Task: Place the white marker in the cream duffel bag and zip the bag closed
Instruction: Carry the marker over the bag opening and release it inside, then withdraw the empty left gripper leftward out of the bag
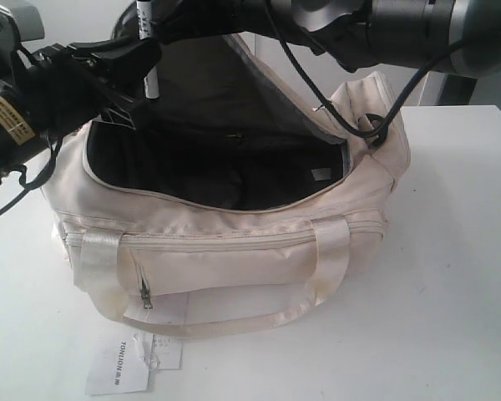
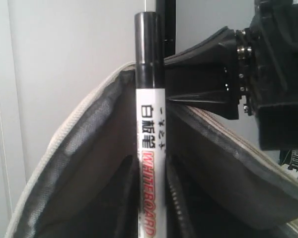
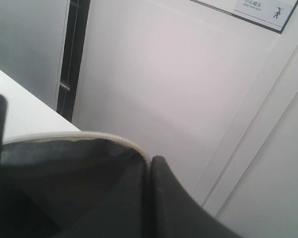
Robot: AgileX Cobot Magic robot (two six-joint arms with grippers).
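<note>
Exterior view: left pincer (image 1: 138, 58) is clenching the marker (image 1: 149, 77) upright, dark cap up, hovering over the open mouth of the bag (image 1: 234, 251), at the end toward the tabletop's (image 1: 459, 251) left edge. Bag is sitting mid-tabletop, hangtag (image 1: 121, 368) lying by the front edge. Right pincer (image 2: 184, 84) is clamping the raised flap (image 1: 275, 75), propping the mouth open. Right wrist view is showing mostly wall, with fabric and piping along the bottom, so I'm reading that grip from the left wrist view.

Risks, as I'm judging them:
- Marker is hanging close to the mouth's rim. Releasing here could be bouncing it off the edge onto the tabletop.
- Flap slipping out of the right pincer would be dropping onto the marker and blocking entry.
- Marker ending up across the zipper line would be jamming the close.
</note>
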